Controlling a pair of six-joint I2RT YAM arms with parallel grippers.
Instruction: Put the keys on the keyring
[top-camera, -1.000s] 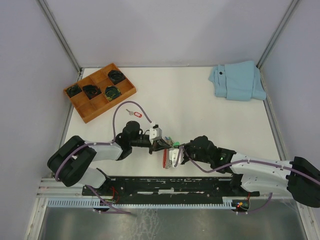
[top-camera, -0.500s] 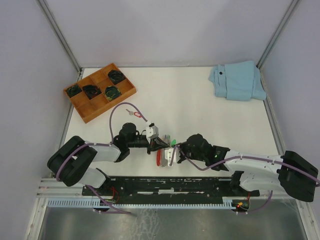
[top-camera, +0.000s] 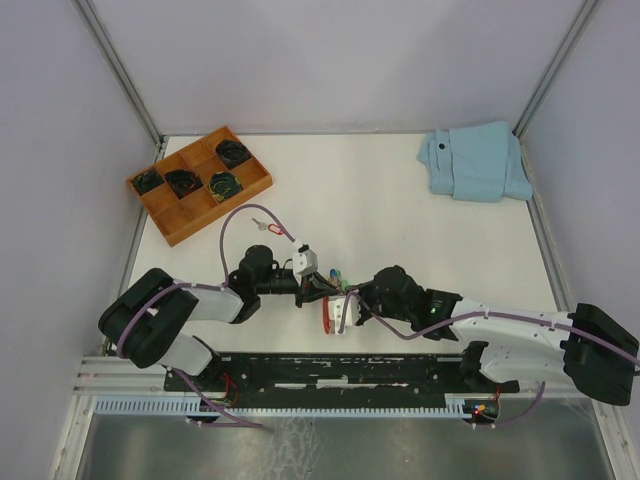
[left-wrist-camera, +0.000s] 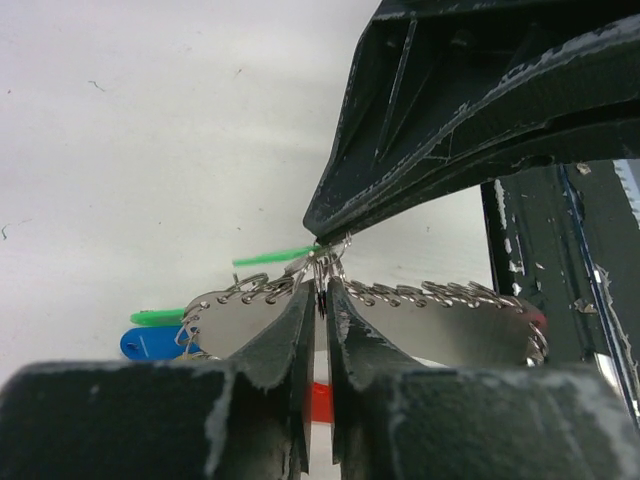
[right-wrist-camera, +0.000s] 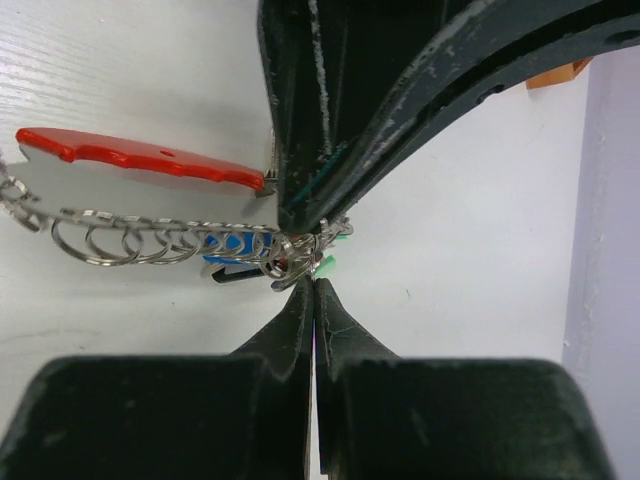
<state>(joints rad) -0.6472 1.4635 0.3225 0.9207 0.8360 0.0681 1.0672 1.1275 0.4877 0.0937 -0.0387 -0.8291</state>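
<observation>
We found both grippers tip to tip near the middle of the table (top-camera: 380, 210). The left gripper (left-wrist-camera: 320, 285) had its jaws almost together, pinching thin wire loops of the keyring (right-wrist-camera: 150, 240). The right gripper (right-wrist-camera: 313, 283) was clamped tight on the same bunch from the opposite side. The keyring's red band (right-wrist-camera: 140, 158) hung from the bunch between them. A green tag (left-wrist-camera: 275, 258) stuck out of the ring bunch; whether its key was threaded we could not tell. The red-tagged key (top-camera: 272, 229) lay apart, at 10 o'clock from the grippers, near the wooden tray (top-camera: 195, 218).
</observation>
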